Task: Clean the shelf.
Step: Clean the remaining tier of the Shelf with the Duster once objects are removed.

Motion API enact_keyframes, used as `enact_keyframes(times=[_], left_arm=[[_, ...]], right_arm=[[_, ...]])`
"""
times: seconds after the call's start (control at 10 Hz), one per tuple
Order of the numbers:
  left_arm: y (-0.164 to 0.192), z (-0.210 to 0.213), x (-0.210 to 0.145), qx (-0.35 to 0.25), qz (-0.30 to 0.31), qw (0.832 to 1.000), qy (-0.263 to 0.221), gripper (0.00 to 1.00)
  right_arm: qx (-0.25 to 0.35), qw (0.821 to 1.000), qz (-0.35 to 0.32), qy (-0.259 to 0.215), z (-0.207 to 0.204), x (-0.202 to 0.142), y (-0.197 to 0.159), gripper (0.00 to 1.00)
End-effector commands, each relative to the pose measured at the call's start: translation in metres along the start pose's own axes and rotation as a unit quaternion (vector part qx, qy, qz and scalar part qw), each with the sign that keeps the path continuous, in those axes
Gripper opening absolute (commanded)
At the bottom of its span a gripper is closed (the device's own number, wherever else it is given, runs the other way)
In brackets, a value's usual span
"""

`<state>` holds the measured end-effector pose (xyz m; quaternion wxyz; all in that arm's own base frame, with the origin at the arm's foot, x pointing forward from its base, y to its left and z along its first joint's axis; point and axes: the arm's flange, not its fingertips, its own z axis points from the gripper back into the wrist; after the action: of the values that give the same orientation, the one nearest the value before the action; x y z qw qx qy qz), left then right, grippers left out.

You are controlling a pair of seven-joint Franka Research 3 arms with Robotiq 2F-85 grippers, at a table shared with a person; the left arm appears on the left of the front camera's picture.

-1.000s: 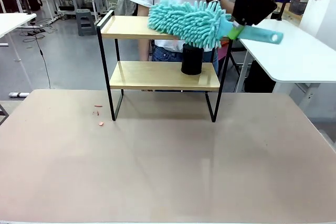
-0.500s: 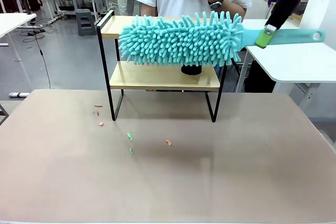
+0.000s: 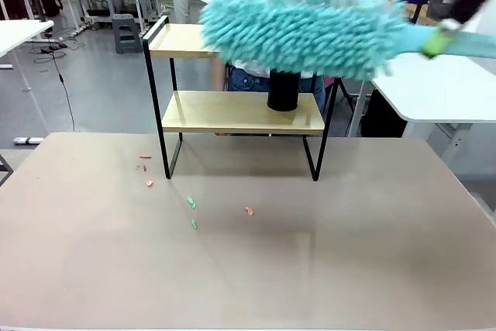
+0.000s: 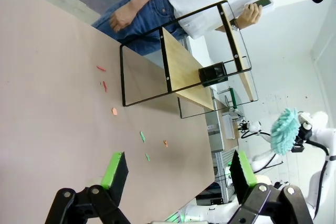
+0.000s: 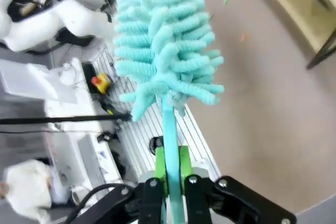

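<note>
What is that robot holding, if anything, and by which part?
The right gripper is shut on the flat handle of the fluffy turquoise microfibre duster, just below its head. The open left gripper holds nothing.

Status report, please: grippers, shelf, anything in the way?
Right gripper shut on teal duster, in the air near the shelf top. Left gripper open, empty. Black cylinder on lower board; scraps on table.

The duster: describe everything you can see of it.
The duster has a long, fluffy turquoise head of soft chenille-like strands on a flat turquoise handle. The right gripper is shut on the handle. The duster hangs roughly level in the air, blurred, in front of the top board of the shelf. Whether it touches the board cannot be told.
</note>
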<state>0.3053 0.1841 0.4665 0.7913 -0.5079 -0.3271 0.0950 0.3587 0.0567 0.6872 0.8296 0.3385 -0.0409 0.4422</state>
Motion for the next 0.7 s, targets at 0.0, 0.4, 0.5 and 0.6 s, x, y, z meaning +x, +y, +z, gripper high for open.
enact_keyframes(times=[0.0,0.4,0.5,0.6], left_arm=[[0.0,-0.003,-0.004,-0.011,-0.008,1.0,-0.008,1.0],[0.0,-0.003,-0.004,-0.011,-0.008,1.0,-0.008,1.0],[0.0,-0.003,-0.004,-0.011,-0.008,1.0,-0.008,1.0],[0.0,-0.003,-0.004,-0.011,-0.008,1.0,-0.008,1.0]], right_arm=[[0.0,0.986,-0.083,-0.146,0.028,-0.117,-0.001,0.12],[0.027,0.87,-0.396,-0.292,-0.053,-0.308,-0.062,0.12],[0.015,0.85,-0.452,-0.27,-0.072,-0.31,-0.083,0.12],[0.017,0.853,-0.455,-0.255,-0.079,-0.296,-0.1,0.12]])
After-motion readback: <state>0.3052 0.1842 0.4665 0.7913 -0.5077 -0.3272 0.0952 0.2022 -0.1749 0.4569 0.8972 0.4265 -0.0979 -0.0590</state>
